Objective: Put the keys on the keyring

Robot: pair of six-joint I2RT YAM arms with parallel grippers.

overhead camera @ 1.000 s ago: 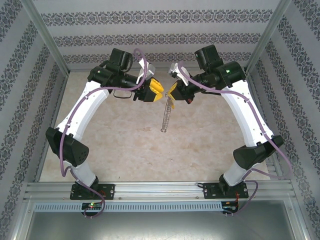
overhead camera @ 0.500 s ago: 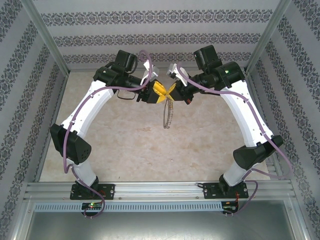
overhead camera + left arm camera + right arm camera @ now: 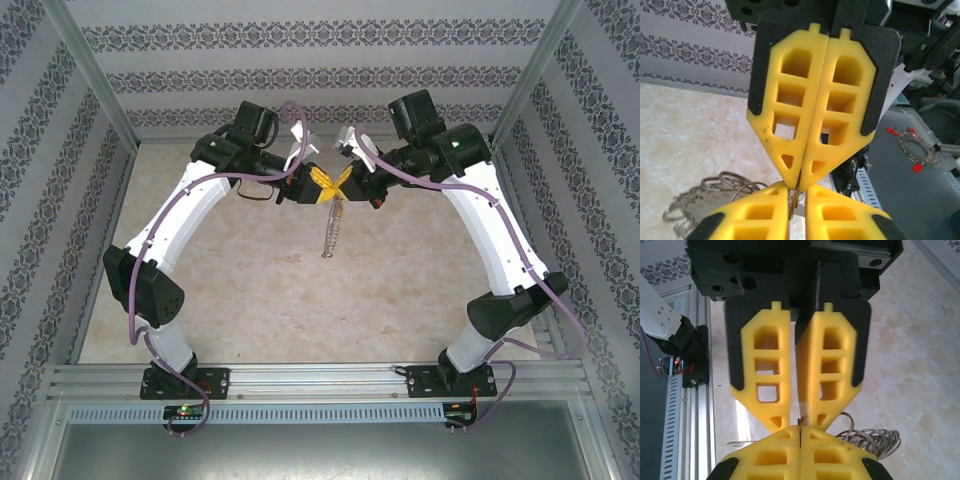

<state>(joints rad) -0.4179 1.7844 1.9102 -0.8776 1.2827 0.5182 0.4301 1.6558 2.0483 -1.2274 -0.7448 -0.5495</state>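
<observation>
Above the middle of the table my left gripper (image 3: 320, 186) and right gripper (image 3: 346, 183) meet tip to tip. The keyring (image 3: 333, 232) hangs below them, its silver pieces bunched in a strand. In the left wrist view my left gripper (image 3: 801, 186) is closing on the keyring's thin wire, with the strung pieces (image 3: 705, 197) behind. In the right wrist view my right gripper (image 3: 801, 421) is shut on the keys. The keyring's coils (image 3: 872, 437) trail to the right.
The beige marble-look table (image 3: 250, 290) lies under both arms. Patterned walls (image 3: 320, 80) stand at the back and sides. An aluminium rail (image 3: 320, 380) carrying the arm bases runs along the near edge.
My left gripper has moved right until its tips touch the right gripper's, and it has nearly shut. The hanging keyring swung a little. The right arm stayed put.
</observation>
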